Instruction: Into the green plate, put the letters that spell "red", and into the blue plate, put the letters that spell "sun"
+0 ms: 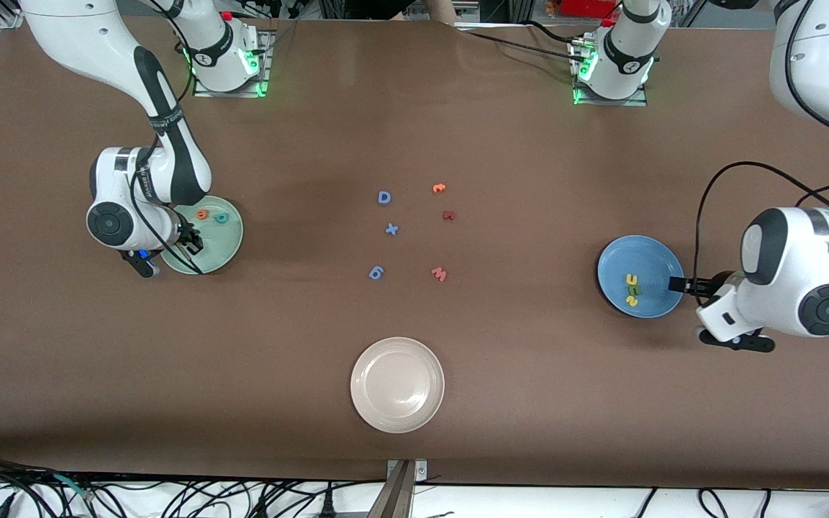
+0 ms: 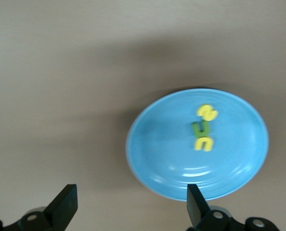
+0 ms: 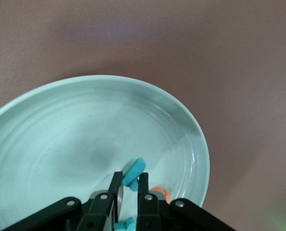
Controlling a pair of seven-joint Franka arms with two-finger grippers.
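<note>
Right wrist view: right gripper (image 3: 129, 191) pinches the thin teal r (image 3: 134, 173) over the green plate (image 3: 46, 125), ready to drop. Left gripper (image 2: 129, 208), spread, clears the blue plate (image 2: 167, 163); sun letters (image 2: 204, 128) sit at two o'clock.

A thin teal letter (image 3: 134, 173) is pinched by the right end effector (image 3: 129, 185) over the green plate (image 3: 75, 125).

I see printed lettering on the arms' black straps; the other characters are loose foam pieces on the table (image 1: 529, 403). Mid-table I log a blue "D" (image 1: 384, 198), a blue "x" (image 1: 391, 229), a blue "6" (image 1: 376, 273) and a salmon "M"-like piece (image 1: 439, 274).
</note>
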